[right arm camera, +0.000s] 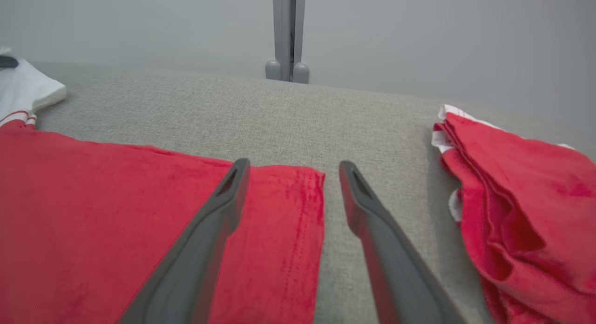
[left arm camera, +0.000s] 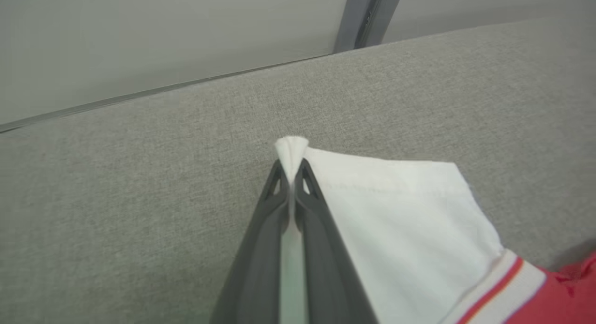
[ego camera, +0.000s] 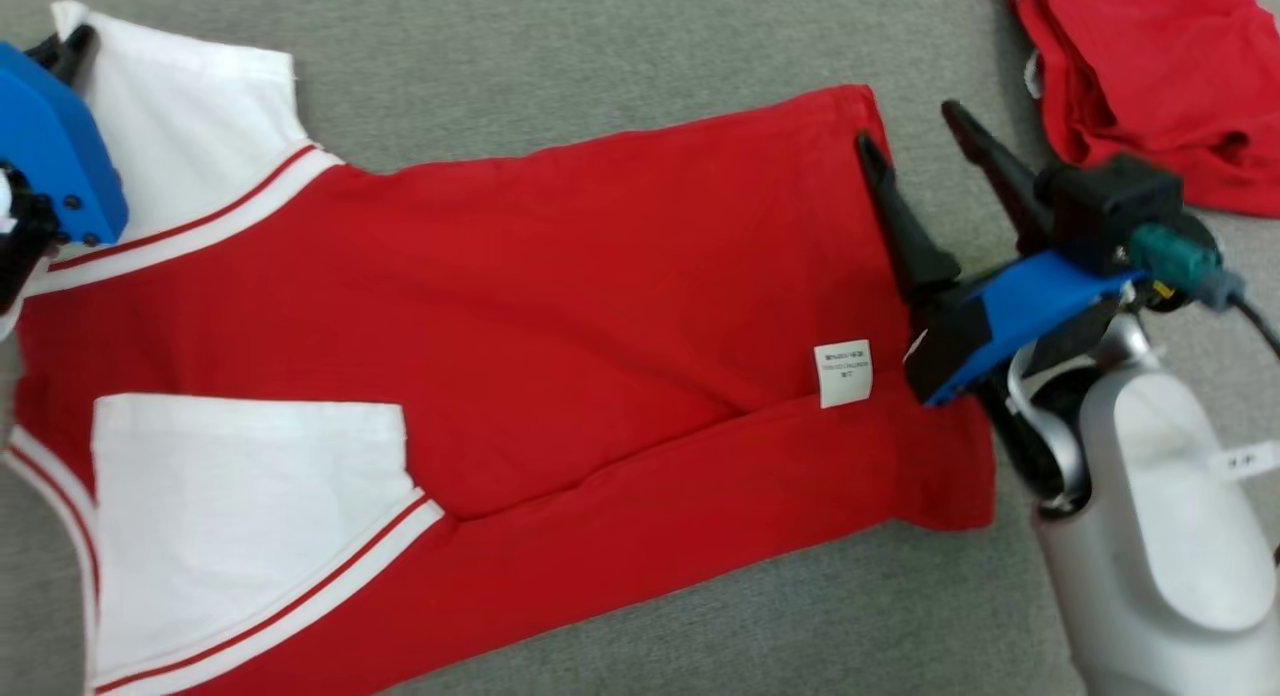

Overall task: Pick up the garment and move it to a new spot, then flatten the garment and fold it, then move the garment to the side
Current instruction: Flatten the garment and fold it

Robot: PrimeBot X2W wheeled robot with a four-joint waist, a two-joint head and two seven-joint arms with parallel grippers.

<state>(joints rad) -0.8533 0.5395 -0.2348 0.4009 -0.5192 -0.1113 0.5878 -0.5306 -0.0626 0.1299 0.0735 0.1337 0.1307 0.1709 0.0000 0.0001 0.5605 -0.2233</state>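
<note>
Nearest us, at the lower left of the head view, one white sleeve (ego camera: 250,516) of the garment (ego camera: 560,306) lies folded in over its red body. The garment is spread flat across the middle of the grey table (ego camera: 600,46), its near long edge folded up over itself and a white care label (ego camera: 843,373) near its right end. At the right of the frame, our right pincer (ego camera: 908,126) has its fingers wide apart and grips nothing. One finger is over the garment's far right corner, the other over bare table just beside the hem. At the upper left, our left pincer (left arm camera: 291,168) is clamped together on the tip of the other white sleeve (left arm camera: 396,221), with a tuft of cloth poking out past the fingertips. Farthest, at the upper right, we see a second red garment (ego camera: 1150,76) lying folded, apart from the first.
</note>
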